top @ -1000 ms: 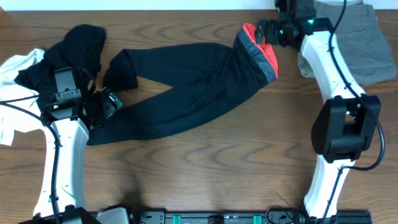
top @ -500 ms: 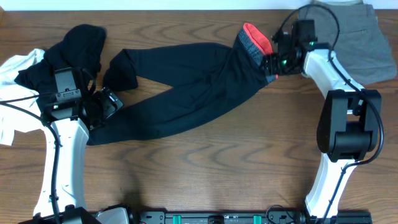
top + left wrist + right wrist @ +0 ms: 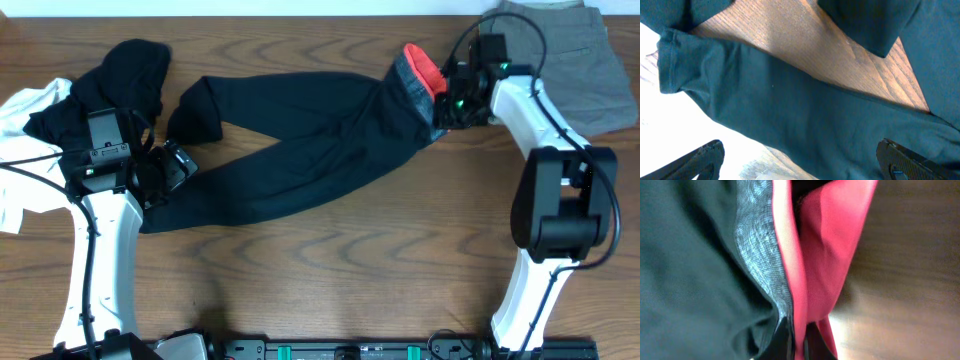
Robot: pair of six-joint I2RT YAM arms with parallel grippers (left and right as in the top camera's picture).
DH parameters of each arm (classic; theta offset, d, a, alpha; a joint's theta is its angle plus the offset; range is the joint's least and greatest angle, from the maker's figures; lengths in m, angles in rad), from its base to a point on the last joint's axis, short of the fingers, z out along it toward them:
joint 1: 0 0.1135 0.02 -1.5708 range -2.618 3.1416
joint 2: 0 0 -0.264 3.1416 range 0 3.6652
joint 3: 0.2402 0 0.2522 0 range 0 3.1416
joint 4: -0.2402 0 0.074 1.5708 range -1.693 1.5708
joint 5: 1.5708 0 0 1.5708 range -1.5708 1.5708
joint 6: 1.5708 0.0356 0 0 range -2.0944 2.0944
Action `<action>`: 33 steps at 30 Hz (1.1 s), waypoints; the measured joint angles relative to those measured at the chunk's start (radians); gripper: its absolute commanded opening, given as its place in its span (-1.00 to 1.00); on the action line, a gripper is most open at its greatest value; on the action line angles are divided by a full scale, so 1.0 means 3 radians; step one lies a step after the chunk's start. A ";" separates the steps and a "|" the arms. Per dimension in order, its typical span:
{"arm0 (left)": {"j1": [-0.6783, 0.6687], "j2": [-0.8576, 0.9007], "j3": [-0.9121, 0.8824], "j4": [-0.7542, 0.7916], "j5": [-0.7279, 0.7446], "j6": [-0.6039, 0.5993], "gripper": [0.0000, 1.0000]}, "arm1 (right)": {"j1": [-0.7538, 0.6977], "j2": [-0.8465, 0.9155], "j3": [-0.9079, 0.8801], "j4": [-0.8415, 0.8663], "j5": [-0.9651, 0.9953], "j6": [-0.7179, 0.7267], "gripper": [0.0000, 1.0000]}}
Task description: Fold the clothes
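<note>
The long black trousers lie spread across the table, legs pointing left, with the grey-and-coral waistband at the right end. My right gripper is shut on that waistband. In the right wrist view the coral fabric and grey band run down into the closed right gripper. My left gripper hangs open over the lower trouser leg, one finger on each side and nothing held. A plain black garment and a white T-shirt lie bunched at the far left.
Grey-khaki shorts lie at the back right corner, just behind the right arm. The upper trouser leg's cuff is folded close to the black garment. Bare wooden tabletop fills the front half.
My right gripper came down from the back edge onto the waistband and shut on it; the waistband has bunched and shifted slightly right. The left arm has not moved.
</note>
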 measured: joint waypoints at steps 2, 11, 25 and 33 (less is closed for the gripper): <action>0.0000 0.0000 0.0000 -0.0001 -0.0001 0.0000 0.96 | 0.0001 -0.0078 0.0174 -0.0261 0.0037 0.0120 -0.97; 0.0000 0.0000 0.0000 -0.0001 -0.0001 0.0000 0.96 | 0.0108 -0.0476 0.0628 -0.0802 0.0565 0.0907 -0.66; 0.0000 0.0000 0.0000 -0.0001 0.0000 0.0000 0.96 | 0.0019 -0.0436 0.0615 -0.1148 0.0931 0.1129 0.40; 0.0000 0.0000 0.0000 0.0000 0.0000 0.0000 0.96 | -0.0303 -0.0436 0.0100 -0.1197 0.0949 0.0982 0.40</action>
